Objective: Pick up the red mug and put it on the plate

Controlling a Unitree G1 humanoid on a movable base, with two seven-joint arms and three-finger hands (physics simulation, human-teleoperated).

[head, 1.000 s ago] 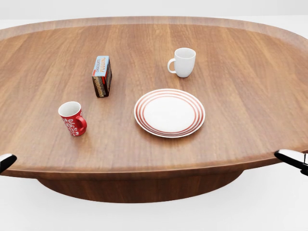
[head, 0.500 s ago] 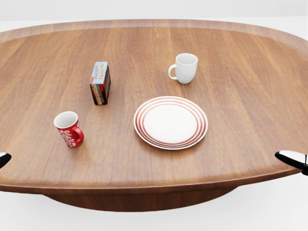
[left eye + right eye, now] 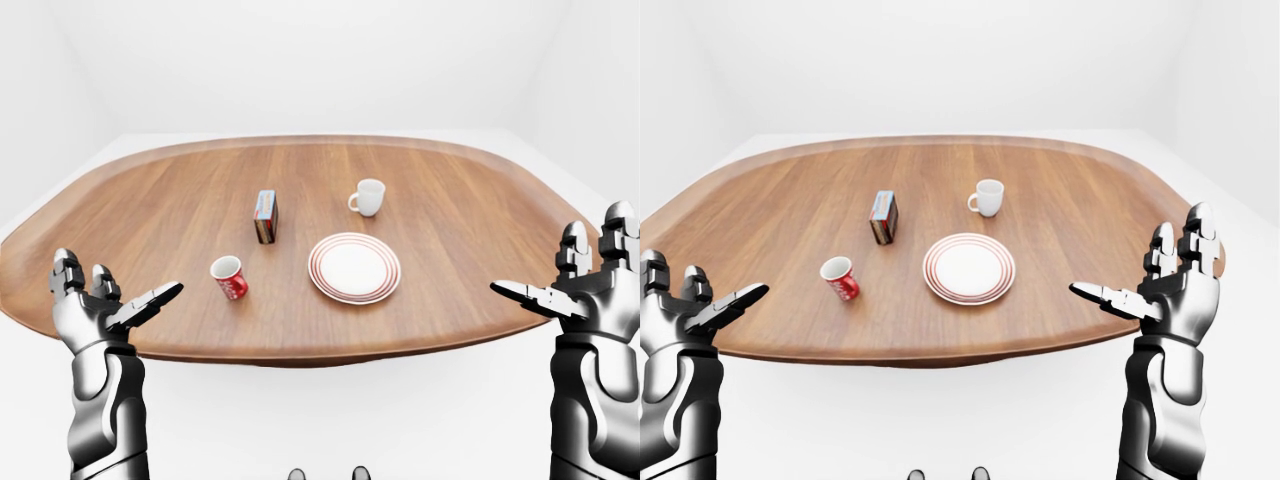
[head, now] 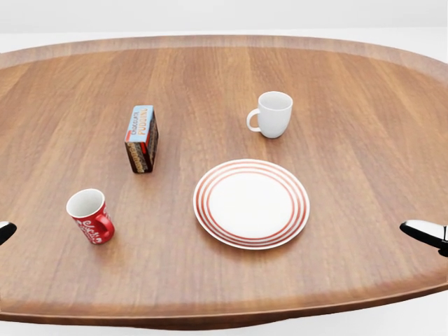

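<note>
Mug [image 4: 89,215] upright on worktop [image 4: 350,84], left of plate [image 4: 251,204] in head view, apart from it. Left hand [image 3: 88,311] and right hand [image 3: 1175,290] raised at near edge, fingers spread, holding nothing.

The oval table [image 4: 210,77] is smooth, satin-finished wood with visible grain. The red mug [image 4: 89,216], white mug [image 4: 271,113] and red-ringed plate [image 4: 251,203] look like glazed ceramic. The pudding box [image 4: 141,138] is printed cardboard. Both hands, left [image 3: 95,310] and right [image 3: 1165,290], are black and white hard plastic.
</note>
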